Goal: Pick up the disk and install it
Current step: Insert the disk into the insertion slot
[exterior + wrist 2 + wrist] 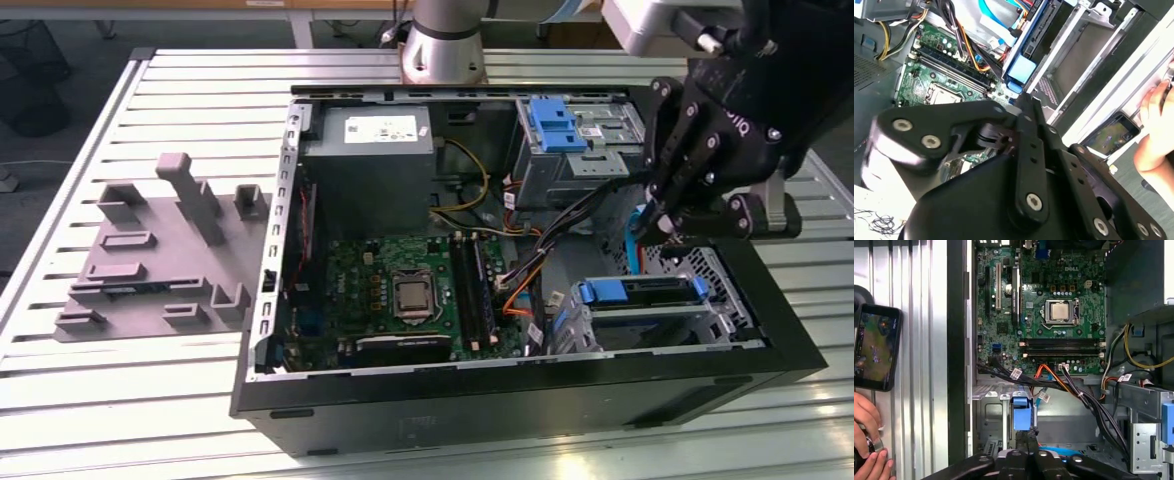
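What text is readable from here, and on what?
White sticker on the power supply: too small to read.
Motherboard printing: "DELL"; the rest too small to quote reliably.
White cable tags: blurred.
Phone screen: no legible text.

The black, matte gripper (pixel 663 228) is built from flat linkage bars pinned with round silver screws (several dot each bar in both wrist views), with pale markings on one link. Above it sits a white boxy housing (pixel 654 25). The arm's cylindrical silver-grey column (pixel 445 40) carries a light-blue joint cap (pixel 566 8).
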### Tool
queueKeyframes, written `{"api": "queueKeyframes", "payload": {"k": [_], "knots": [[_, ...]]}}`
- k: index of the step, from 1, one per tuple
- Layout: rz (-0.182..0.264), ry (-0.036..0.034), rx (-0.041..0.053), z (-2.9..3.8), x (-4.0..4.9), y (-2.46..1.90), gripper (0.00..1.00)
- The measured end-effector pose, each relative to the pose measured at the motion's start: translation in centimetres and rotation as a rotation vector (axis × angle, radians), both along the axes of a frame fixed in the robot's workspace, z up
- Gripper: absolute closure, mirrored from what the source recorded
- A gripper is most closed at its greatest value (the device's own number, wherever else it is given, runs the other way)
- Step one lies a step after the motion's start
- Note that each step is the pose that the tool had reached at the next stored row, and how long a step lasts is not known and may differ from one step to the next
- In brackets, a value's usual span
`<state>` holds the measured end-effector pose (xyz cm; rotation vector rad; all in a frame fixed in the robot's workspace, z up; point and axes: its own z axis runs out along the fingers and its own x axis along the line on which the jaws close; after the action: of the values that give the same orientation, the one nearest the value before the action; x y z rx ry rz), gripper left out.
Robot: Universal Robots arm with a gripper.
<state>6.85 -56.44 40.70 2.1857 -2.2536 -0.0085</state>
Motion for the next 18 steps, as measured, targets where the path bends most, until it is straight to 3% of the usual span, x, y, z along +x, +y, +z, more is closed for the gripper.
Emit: {"api": "queueKeyframes", "payload": {"k": [1, 3, 18], "knots": [[0.000, 0.0000, -0.0001, -0.18, 0.01, 0.00, 0.88], [0.001, 0.0000, -0.0003, -0.53, 0.03, 0.00, 0.89], [0.001, 0.0000, -0.0004, -3.26, 0.09, 0.00, 0.89]]}}
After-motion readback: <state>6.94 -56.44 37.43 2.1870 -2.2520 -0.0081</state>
